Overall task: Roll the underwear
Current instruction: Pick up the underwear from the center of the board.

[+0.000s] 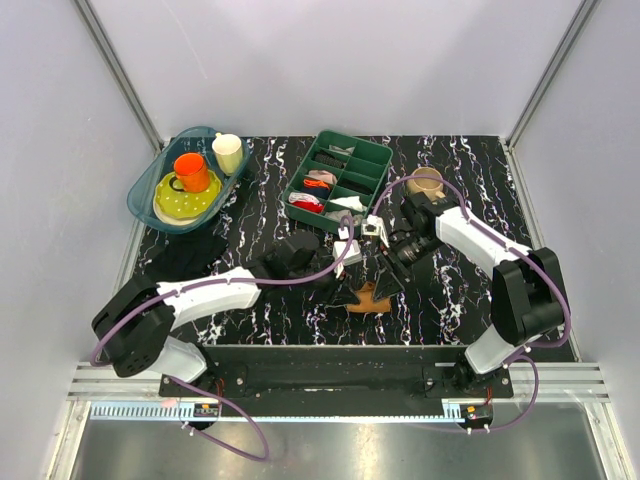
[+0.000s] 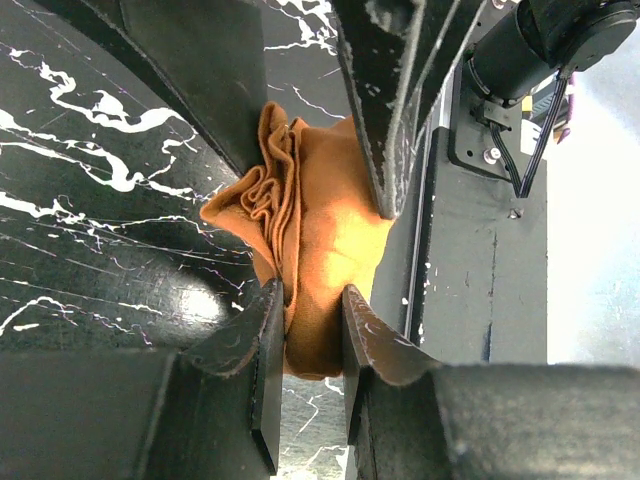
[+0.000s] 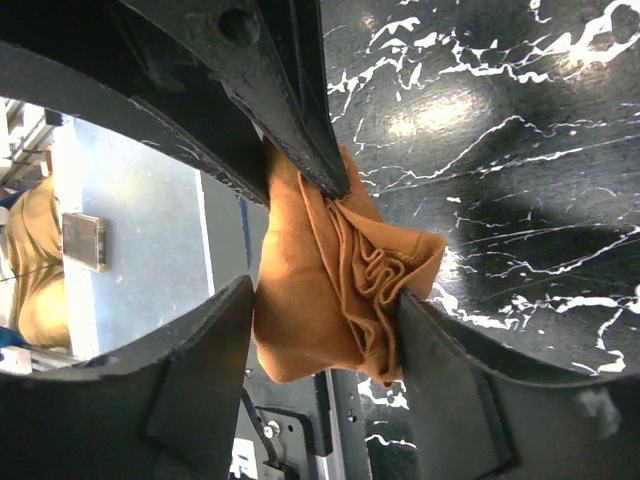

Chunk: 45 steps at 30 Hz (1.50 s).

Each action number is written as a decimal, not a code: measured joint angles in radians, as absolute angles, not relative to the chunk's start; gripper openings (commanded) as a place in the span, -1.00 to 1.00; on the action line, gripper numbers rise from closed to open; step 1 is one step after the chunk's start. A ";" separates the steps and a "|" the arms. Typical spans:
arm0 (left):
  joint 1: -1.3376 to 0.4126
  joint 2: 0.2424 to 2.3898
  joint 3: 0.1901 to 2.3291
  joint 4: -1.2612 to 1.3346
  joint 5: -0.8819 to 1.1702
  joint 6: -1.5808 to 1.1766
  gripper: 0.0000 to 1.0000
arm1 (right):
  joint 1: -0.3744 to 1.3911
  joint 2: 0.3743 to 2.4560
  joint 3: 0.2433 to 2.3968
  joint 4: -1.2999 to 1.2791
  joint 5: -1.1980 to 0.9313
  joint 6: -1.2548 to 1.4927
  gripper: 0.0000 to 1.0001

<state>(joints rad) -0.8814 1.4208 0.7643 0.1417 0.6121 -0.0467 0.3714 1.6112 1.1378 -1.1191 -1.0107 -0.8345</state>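
Observation:
The underwear (image 1: 371,298) is a bunched rust-brown wad held up above the black marble table close to its near edge. No waistband shows. Both grippers meet over it. My left gripper (image 1: 352,290) comes in from the left. In the left wrist view its fingers are shut (image 2: 312,330) on the lower end of the underwear (image 2: 325,235). My right gripper (image 1: 388,278) comes in from the right. In the right wrist view the folded fabric (image 3: 315,290) fills its jaws (image 3: 325,335) and touches both fingers. Each wrist view shows the other gripper's fingers on the far side of the wad.
A green compartment tray (image 1: 360,141) with small fabric rolls stands at the back centre. A tan mug (image 1: 426,183) is to its right. A teal bin (image 1: 145,185) of dishes sits at the back left. A black cloth (image 1: 190,255) lies at the left. The table's front rail (image 1: 330,355) is just below the grippers.

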 measured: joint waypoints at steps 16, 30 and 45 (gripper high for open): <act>-0.860 1.429 0.764 0.156 0.608 -0.105 0.01 | 0.375 1.611 1.154 -1.131 -0.997 -0.883 -0.74; -0.826 1.288 0.753 0.165 0.491 -0.128 0.98 | 0.379 1.611 1.160 -1.171 -1.032 -0.885 -0.76; -0.672 0.810 0.793 -0.273 0.232 -0.038 0.98 | 0.254 1.840 1.689 -1.110 -0.912 -0.774 -0.77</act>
